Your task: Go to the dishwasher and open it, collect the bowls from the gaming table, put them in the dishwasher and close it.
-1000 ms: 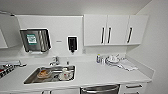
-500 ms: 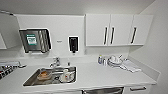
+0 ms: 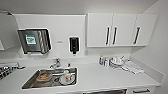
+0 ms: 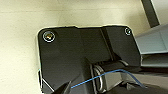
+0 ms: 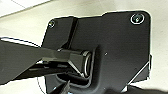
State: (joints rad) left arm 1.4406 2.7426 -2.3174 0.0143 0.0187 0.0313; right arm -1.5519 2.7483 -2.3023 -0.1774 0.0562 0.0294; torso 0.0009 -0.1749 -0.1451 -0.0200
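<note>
I face a white kitchen counter [image 3: 100, 77]. Under its front edge, at the bottom of the head view, shows a thin dark grey strip that looks like the top of the dishwasher [image 3: 105, 92]. The bowls and the gaming table are out of view. Both wrist views look down past the robot's dark plates onto pale floor [image 4: 20, 37], and a grey cabinet edge [image 4: 152, 42] lies beside the left arm. I cannot make out the fingers of either gripper.
A steel sink [image 3: 30, 83] with a tap [image 3: 55, 63] holds an orange dish and white crockery. White dishes [image 3: 116, 61] and a cloth [image 3: 133, 67] lie on the counter's right. Above hang wall cabinets [image 3: 120, 30], a towel dispenser [image 3: 35, 41] and a black soap dispenser [image 3: 74, 45].
The whole head picture has shifted. The counter and sink sit slightly lower and larger, and less of the grey front below the counter shows. The camera has moved closer.
</note>
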